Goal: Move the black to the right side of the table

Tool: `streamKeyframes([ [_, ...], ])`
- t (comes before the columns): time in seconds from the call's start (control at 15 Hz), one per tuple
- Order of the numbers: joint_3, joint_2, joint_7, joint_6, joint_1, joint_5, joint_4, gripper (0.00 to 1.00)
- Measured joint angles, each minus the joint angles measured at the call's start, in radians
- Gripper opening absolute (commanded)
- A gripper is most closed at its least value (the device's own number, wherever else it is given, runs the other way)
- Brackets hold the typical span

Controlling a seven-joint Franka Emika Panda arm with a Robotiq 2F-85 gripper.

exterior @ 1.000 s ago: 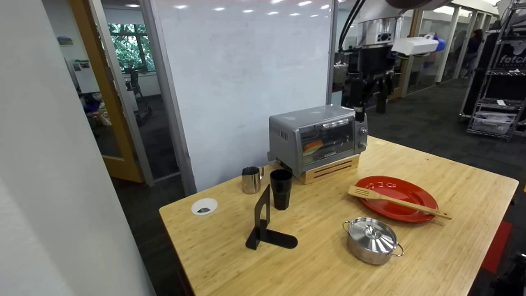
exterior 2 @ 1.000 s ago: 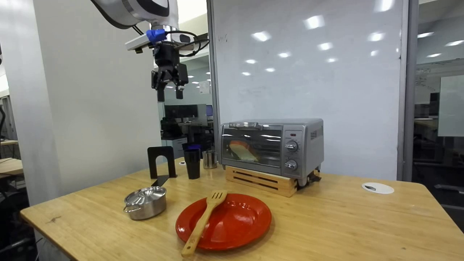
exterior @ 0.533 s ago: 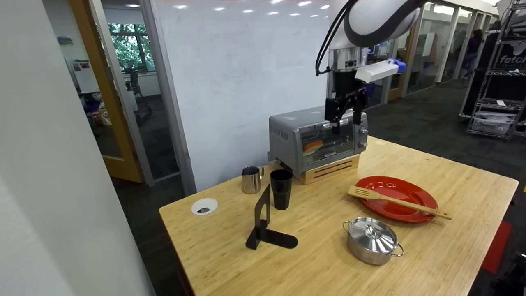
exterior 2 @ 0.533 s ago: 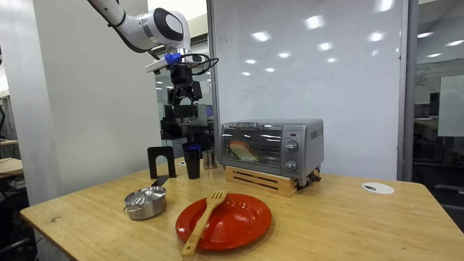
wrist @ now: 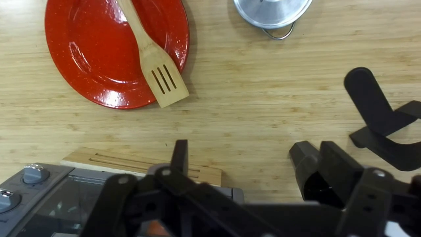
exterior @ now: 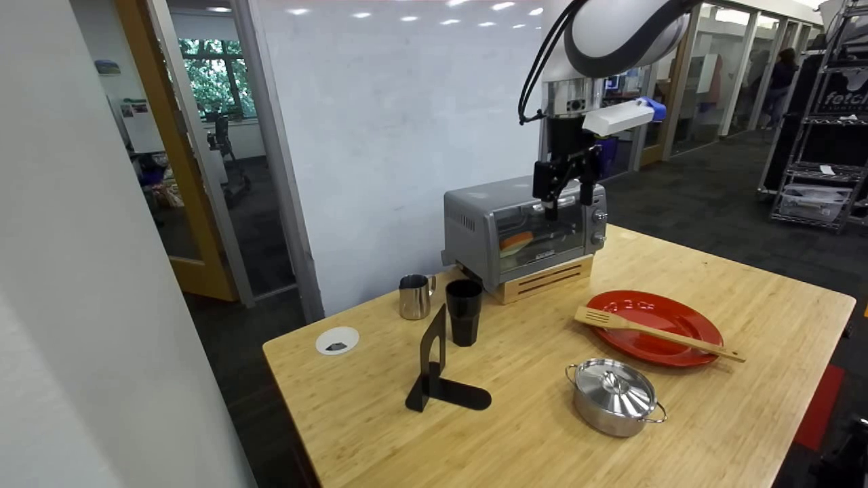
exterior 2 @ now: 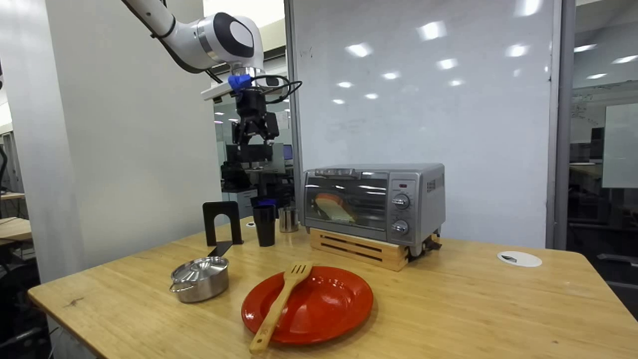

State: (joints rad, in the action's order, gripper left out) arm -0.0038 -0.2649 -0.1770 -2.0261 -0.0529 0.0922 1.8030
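Wrist view: claw (wrist: 255,154) spread wide, open table (wrist: 236,98) between spatula (wrist: 151,55) edge and black cup (wrist: 306,164).

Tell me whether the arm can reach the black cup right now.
Probably yes: the gripper hangs open above the table, and nothing covers the black cup, though a bookend and metal jug stand nearby.

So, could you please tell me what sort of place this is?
Probably an office or lab rather than a home kitchen: a large whiteboard-like panel stands behind the table, with glass walls and a metal shelving rack beyond.
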Motion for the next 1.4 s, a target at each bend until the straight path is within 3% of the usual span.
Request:
streamKeyframes([
  [0.33,0.004,-0.039,0.024,-0.055,-0.011,0.002,-0.018,1.00],
  [0.87,0.006,-0.159,0.019,-0.239,-0.050,0.023,-0.062,1.00],
  [1.4,-0.002,-0.321,0.005,-0.295,-0.071,0.050,-0.183,1.00],
])
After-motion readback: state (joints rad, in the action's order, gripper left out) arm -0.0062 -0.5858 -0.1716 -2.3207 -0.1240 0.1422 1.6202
